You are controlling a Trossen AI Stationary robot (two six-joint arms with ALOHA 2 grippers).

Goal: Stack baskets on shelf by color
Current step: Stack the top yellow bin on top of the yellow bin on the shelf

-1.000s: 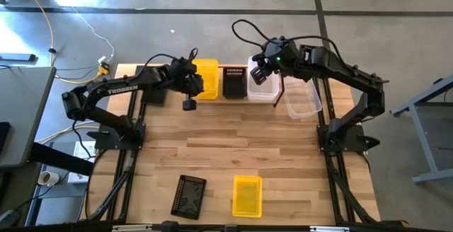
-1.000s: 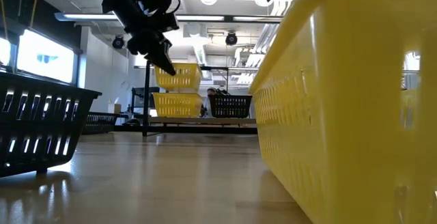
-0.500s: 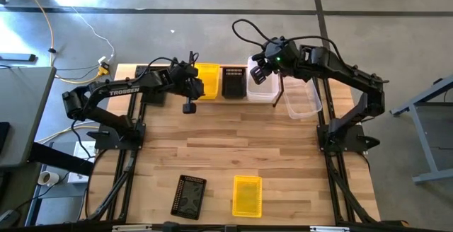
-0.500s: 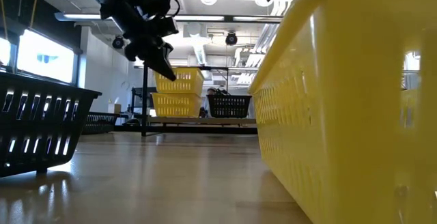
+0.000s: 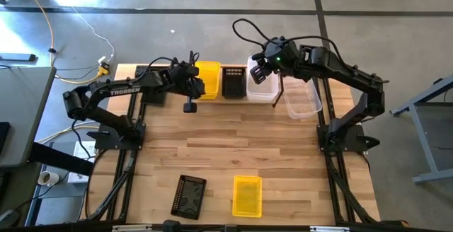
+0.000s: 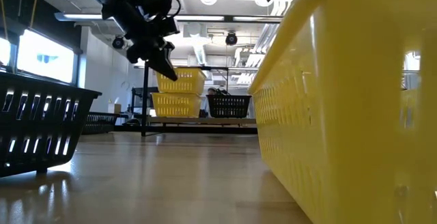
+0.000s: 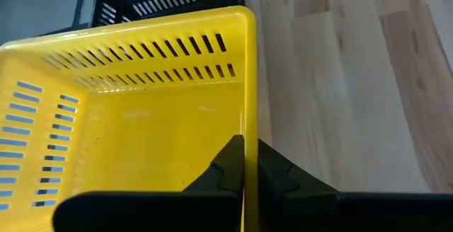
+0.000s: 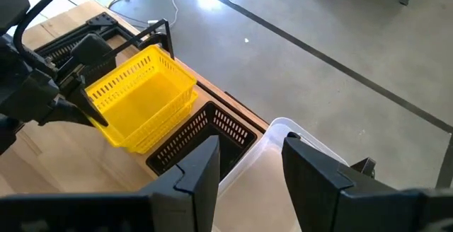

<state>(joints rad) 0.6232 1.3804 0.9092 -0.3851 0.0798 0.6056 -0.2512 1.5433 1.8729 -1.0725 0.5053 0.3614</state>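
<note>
My left gripper is shut on a yellow basket at the left end of the shelf. In the low view this basket hangs right over a second yellow basket that stands on the plank. Whether the two touch, I cannot tell. A black basket stands on the shelf beside them, then a clear basket. My right gripper hovers open above the clear basket and touches nothing. My left gripper holds the upper yellow basket by the rim of its near end wall. The wall is pinched with one finger inside the basket and one outside. The fingers come from the table's left, slanting down, and the basket sits roughly level over the lower one.
A second clear basket lies tilted off the shelf's right end, under my right arm. Near the table's near edge stand a black basket and a yellow basket; they fill the low view's sides. Bare wood lies between them and the shelf.
My left gripper has sunk a little, bringing the held yellow basket down toward the yellow basket beneath it. My right arm has kept still.
</note>
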